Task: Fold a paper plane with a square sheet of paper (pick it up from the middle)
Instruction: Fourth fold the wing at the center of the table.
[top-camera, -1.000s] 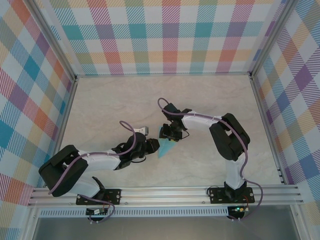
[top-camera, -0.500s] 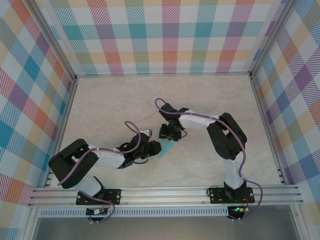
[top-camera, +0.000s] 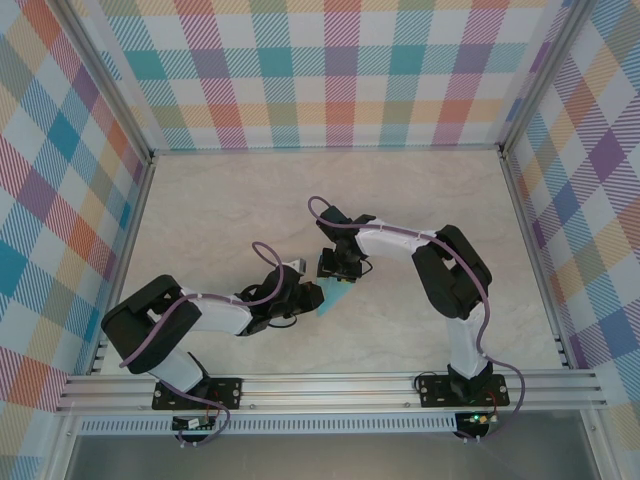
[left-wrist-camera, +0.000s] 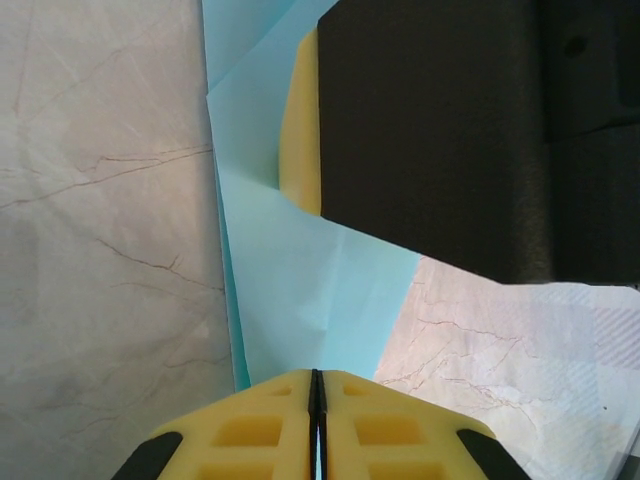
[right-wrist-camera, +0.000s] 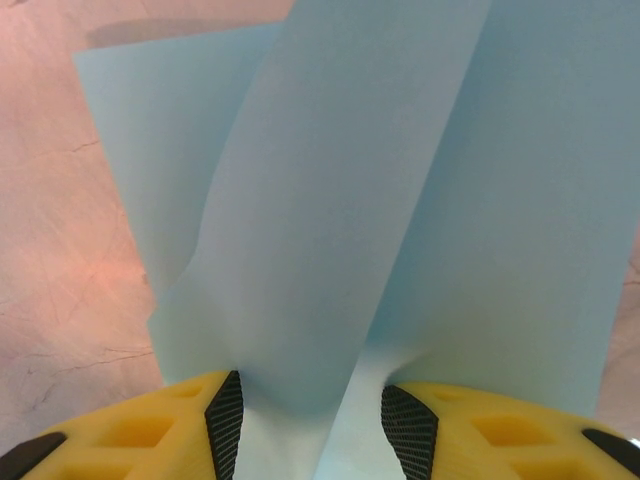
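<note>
1. The far strip of the tabletop (top-camera: 330, 190) lies bare from its left edge to its right edge, so you can pass there freely.
2. Near the middle, the left gripper (top-camera: 310, 293) and right gripper (top-camera: 338, 276) crowd together at the folded paper (top-camera: 329, 301), leaving hardly any gap.
3. The left arm (top-camera: 190, 320) sprawls across the near-left corner.
4. The right arm (top-camera: 450, 270) blocks the near edge right of the middle.
5. Plaid walls (top-camera: 340, 80) close the left, far and right edges.

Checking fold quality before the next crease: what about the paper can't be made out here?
Top external: paper too small for creases; left end effector and right end effector overlap it.
Left wrist: right end effector's black body covers the paper's far part.
Right wrist: paper runs off top and right edges; whether the pads pinch it is unclear.
</note>
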